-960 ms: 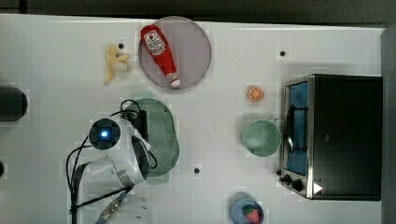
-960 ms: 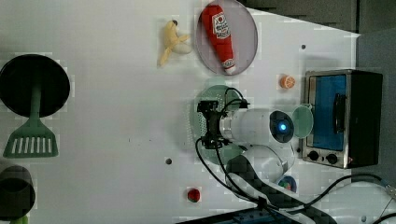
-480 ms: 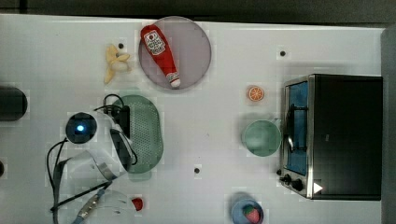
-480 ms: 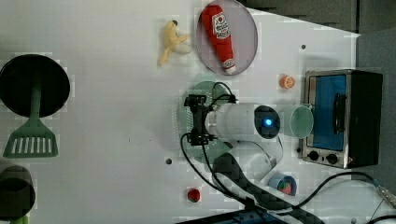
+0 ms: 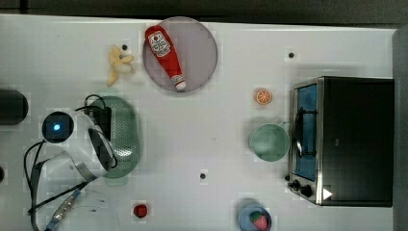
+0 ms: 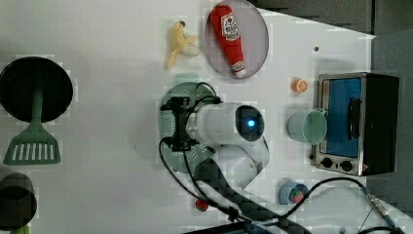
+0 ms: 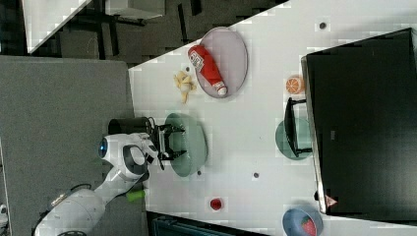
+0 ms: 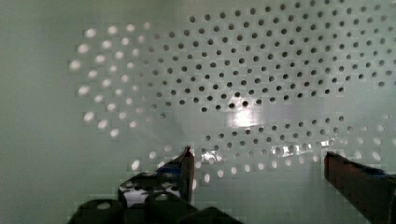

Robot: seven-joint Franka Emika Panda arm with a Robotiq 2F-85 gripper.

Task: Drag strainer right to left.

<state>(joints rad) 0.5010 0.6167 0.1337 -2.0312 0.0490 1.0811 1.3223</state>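
Now my strainer has slid further toward the top view's left; gripper, fingers apart, rides inside; drag progressing.

Mint-green strainer, dotted; red ketchup bottle.

We see the strainer and the end effector inside it moved together toward the top view's left, nearer the bench edge.
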